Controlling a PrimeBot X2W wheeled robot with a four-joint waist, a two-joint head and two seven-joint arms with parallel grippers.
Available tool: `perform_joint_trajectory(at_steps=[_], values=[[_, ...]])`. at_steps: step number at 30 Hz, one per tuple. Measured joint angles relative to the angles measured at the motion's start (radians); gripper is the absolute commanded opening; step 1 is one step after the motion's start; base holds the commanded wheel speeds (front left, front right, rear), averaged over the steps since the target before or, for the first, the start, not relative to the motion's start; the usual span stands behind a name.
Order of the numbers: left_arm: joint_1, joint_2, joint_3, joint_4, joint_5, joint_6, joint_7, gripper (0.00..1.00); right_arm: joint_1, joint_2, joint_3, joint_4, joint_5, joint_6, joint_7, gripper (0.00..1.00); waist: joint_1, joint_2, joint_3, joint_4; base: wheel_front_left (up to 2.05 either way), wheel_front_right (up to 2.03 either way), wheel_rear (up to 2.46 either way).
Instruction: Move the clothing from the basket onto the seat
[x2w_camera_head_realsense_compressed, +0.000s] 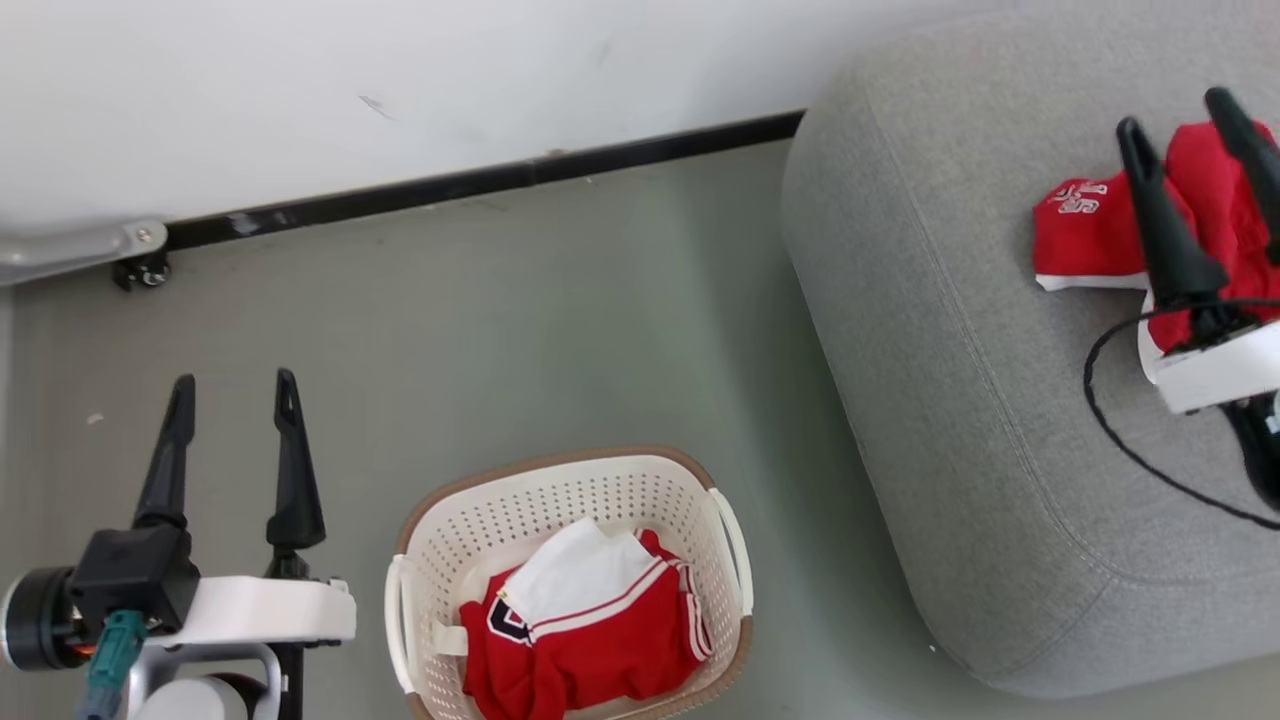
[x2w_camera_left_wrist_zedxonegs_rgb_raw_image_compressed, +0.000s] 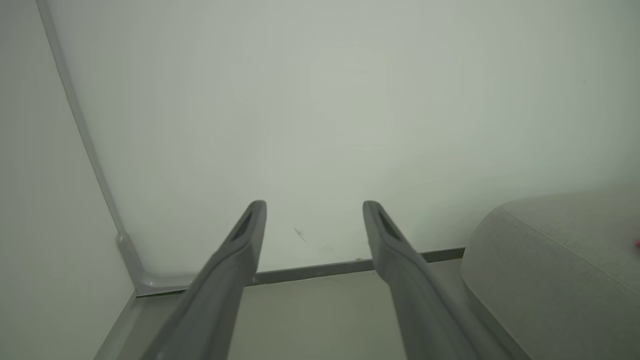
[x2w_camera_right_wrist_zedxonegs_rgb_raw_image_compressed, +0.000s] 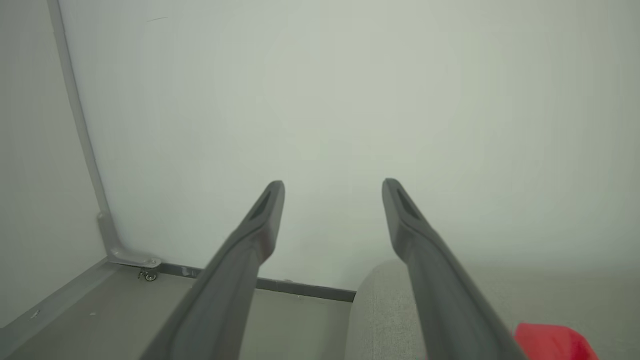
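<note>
The head view looks down on the grey floor (x2w_camera_head_realsense_compressed: 550, 320); the basket (x2w_camera_head_realsense_compressed: 560, 495) stands there, near the bottom of the view, and the red jersey (x2w_camera_head_realsense_compressed: 600, 650) lies crumpled inside it, with its white lining turned up and a black-and-white letter showing; the sofa (x2w_camera_head_realsense_compressed: 950, 350) is to the right of the basket, a little apart from it; the other red garment (x2w_camera_head_realsense_compressed: 1090, 235) lies on top of the sofa, bunched up, with white letters and a white edge.

The left claw (x2w_camera_head_realsense_compressed: 235, 378) is spread wide and holds nothing; it hangs over bare floor, to the left of the basket, not touching it; the right claw (x2w_camera_head_realsense_compressed: 1173, 110) is spread wide too, just over the other red garment on the sofa; its two dark fingers show in front of the red cloth, and I cannot tell from the head view if they touch it; a black cable (x2w_camera_head_realsense_compressed: 1110, 420) loops across the sofa by that arm.

The left wrist view looks along the left claw at the white wall (x2w_camera_head_realsense_compressed: 400, 60), with nothing between the fingers; the black baseboard (x2w_camera_head_realsense_compressed: 480, 182) runs low across it, and the round corner of the sofa sits at the right.

The right wrist view gives a closer look at that claw; there is open air between its fingers, so it pinches nothing; a bit of red cloth peeks in at the bottom right, on the sofa, beside the right finger; a grey metal leg (x2w_camera_head_realsense_compressed: 70, 250) with a small wheel stands by the wall at the left.
</note>
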Motion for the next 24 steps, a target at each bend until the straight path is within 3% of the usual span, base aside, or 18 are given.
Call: perform_joint_trajectory(at_steps=[9, 15, 24], values=[[0.039, -0.023, -0.031, 0.031, 0.001, 0.0, 0.0, 1.0, 0.116, 0.092, -0.043, -0.008, -0.155, 0.0, -0.023, 1.0, 0.0, 0.0, -0.076, 0.057, 0.0, 0.0, 0.0], [0.054, -0.039, -0.072, 0.051, 0.016, -0.002, 0.0, 1.0, 0.22, 0.187, -0.069, -0.022, -0.195, 0.0, -0.026, 1.0, 0.0, 0.0, -0.12, 0.085, 0.0, 0.0, 0.0], [0.07, -0.049, -0.115, 0.085, 0.026, -0.02, 0.0, 1.0, 0.368, 0.278, -0.112, -0.018, -0.264, 0.0, -0.028, 1.0, 0.0, 0.0, -0.173, 0.114, 0.0, 0.0, 0.0]])
